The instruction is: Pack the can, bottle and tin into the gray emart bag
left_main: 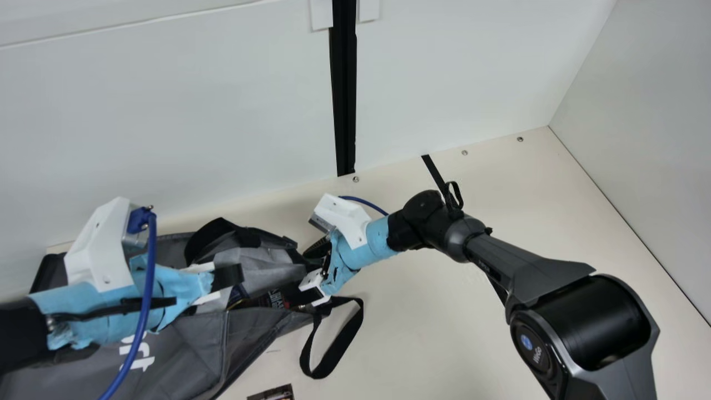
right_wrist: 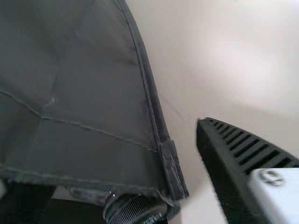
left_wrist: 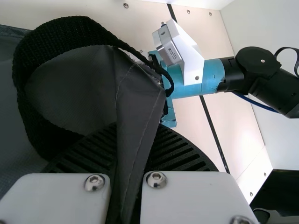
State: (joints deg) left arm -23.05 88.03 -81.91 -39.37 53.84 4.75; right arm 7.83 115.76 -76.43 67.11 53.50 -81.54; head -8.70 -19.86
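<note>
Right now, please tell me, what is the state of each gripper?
Left gripper: closed on fabric of the gray bag.
Right gripper: open, at the bag's edge.

back wall [left_main: 166, 111] white, one black post [left_main: 344, 100] standing at it | side wall [left_main: 655, 139] pale grey | table [left_main: 444, 311] cream, few screws [left_main: 355, 179] near back wall

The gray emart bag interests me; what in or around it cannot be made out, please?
- Most inside the gray emart bag: main view, behind its fabric.
- Rest of the printed item: main view, cut off by bottom edge.
- Rest of the ribbed cap: right wrist view, bottom edge.
</note>
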